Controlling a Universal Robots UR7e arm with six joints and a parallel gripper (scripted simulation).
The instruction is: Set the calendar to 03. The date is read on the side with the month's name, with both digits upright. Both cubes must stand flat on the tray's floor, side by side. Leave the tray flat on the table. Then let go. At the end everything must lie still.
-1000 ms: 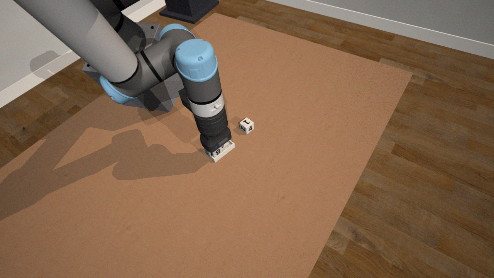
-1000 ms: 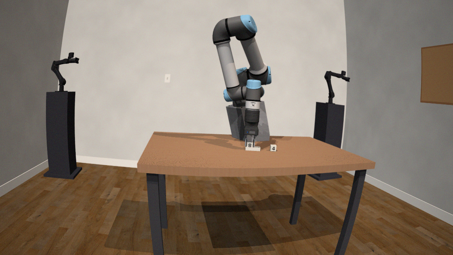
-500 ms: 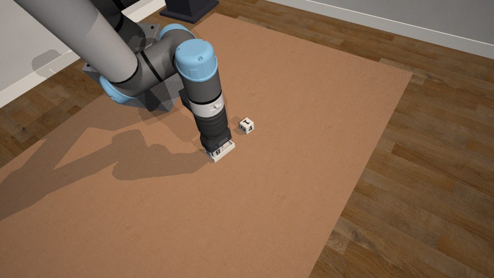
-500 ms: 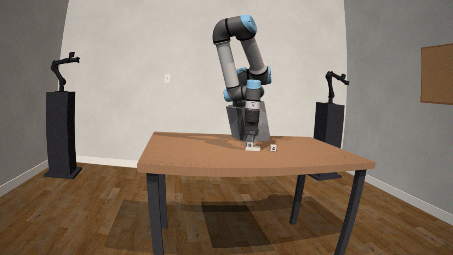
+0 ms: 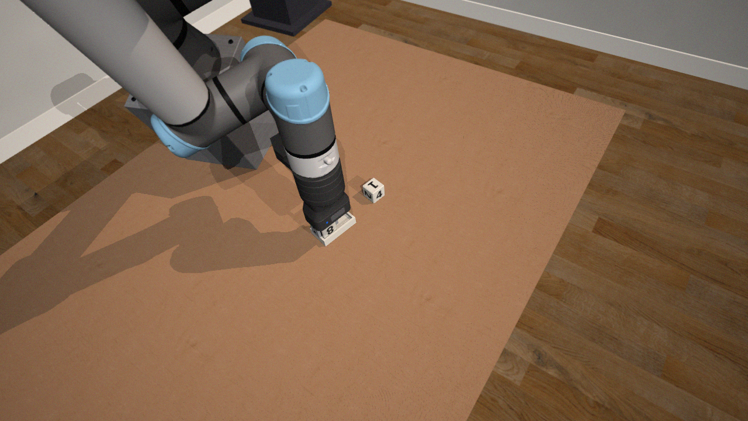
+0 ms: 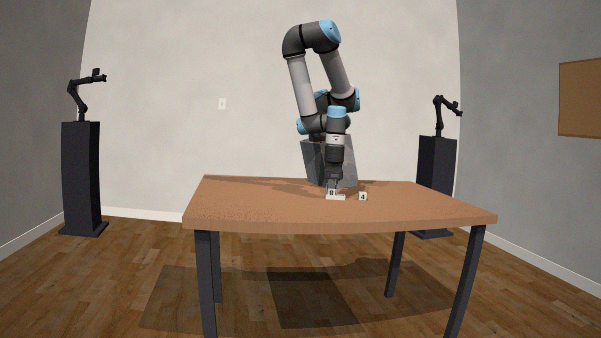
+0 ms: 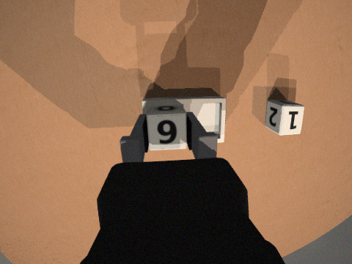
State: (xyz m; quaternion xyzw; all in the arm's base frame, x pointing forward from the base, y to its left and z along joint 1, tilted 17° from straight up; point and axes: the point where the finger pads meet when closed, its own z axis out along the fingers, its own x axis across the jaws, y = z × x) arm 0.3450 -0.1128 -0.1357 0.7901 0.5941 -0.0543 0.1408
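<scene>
Straddling the cube [image 5: 329,230] [image 6: 331,192] [image 7: 166,131], centre frame | claw [image 5: 329,228] [image 6: 331,191] [image 7: 166,124]: pads alongside, pinch or slight clearance indeterminable | advisable: straight vertical motion, sparing the tray [image 5: 340,233] [image 6: 336,197] [image 7: 222,122]

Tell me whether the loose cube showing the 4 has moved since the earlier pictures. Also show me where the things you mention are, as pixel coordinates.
No. The loose cube [image 5: 373,190] [image 6: 362,196] [image 7: 284,118] sits at the same spot relative to the table's edges [image 5: 549,256] [image 6: 336,225] in the top and exterior views.
</scene>
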